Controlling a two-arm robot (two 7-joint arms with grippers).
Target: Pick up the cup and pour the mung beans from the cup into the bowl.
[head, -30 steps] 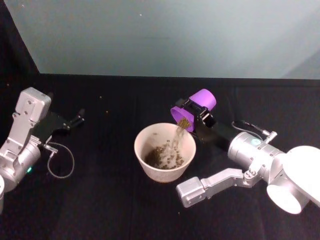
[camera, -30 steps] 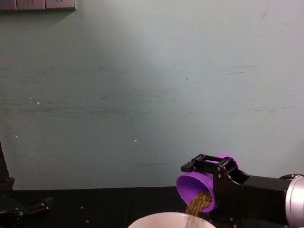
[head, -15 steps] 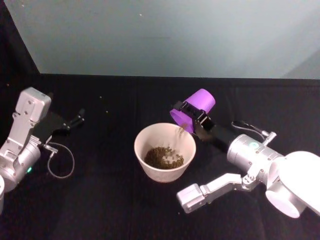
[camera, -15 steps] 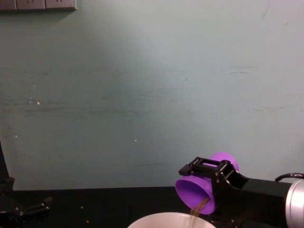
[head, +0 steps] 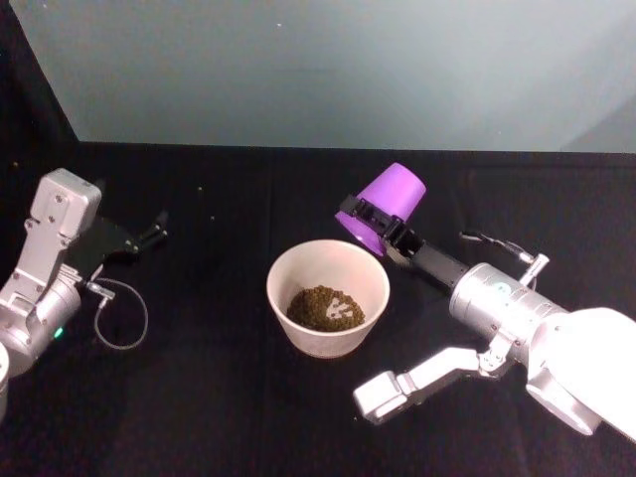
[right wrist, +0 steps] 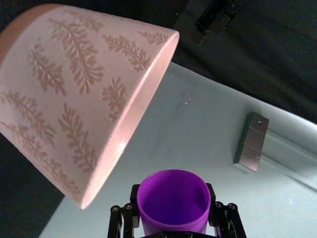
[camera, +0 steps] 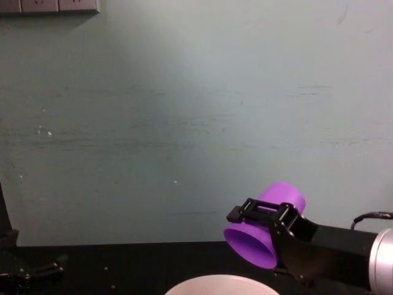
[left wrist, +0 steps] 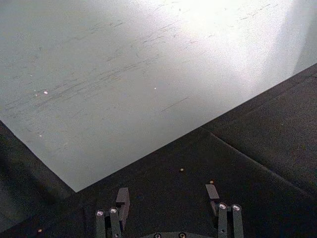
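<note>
A black-covered table (head: 229,397) carries the bowl (head: 283,273) near its middle, with a few stray grains (head: 200,189) lying toward the back left

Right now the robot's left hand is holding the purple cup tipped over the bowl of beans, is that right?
Not quite: the right hand holds the purple cup tipped over the bowl of beans, as the head view shows. The left hand rests open, away from it.
</note>
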